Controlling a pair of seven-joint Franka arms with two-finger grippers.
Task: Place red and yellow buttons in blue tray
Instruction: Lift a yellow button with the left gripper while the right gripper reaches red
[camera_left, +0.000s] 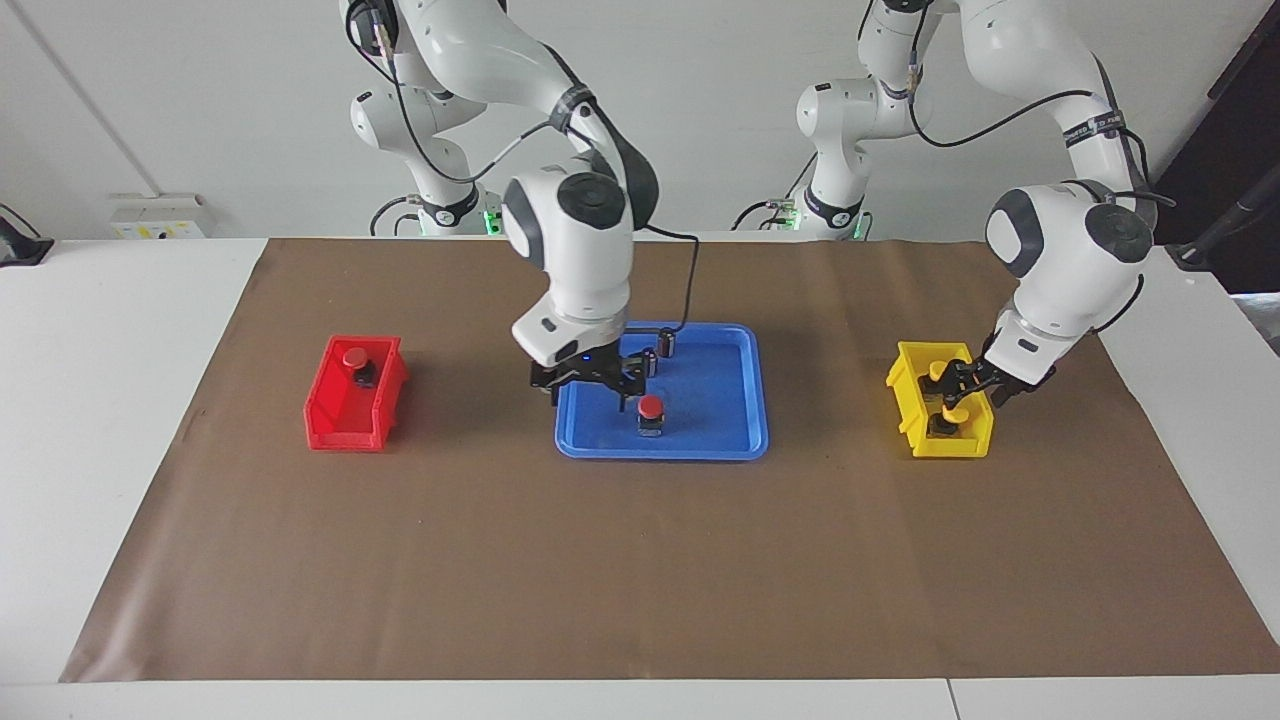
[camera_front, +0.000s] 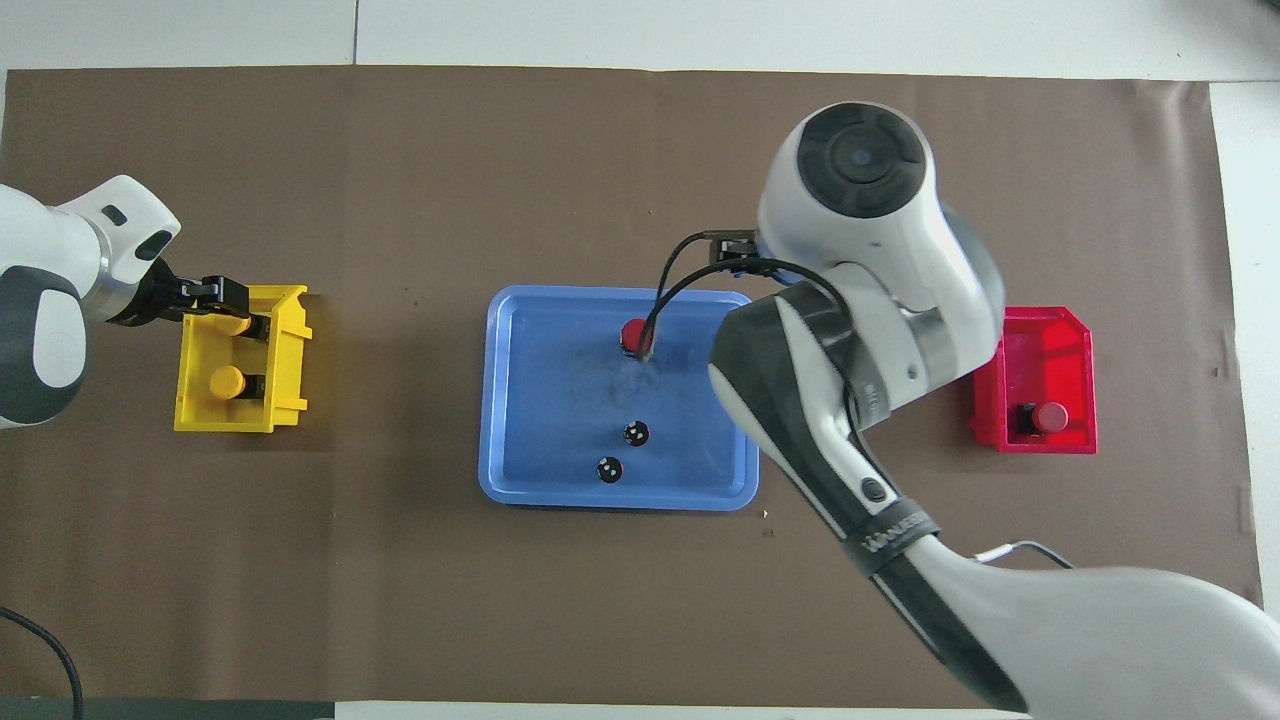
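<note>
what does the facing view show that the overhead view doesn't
Only the facing view shows the right gripper, open above the blue tray; overhead, its own arm hides it.

Only the overhead view shows both dark cylinders apart in the tray, and both yellow buttons clearly in the yellow bin.

Both show one red button in the tray, another red button in the red bin, and the left gripper at the yellow bin.

White wall — brown mat.
</note>
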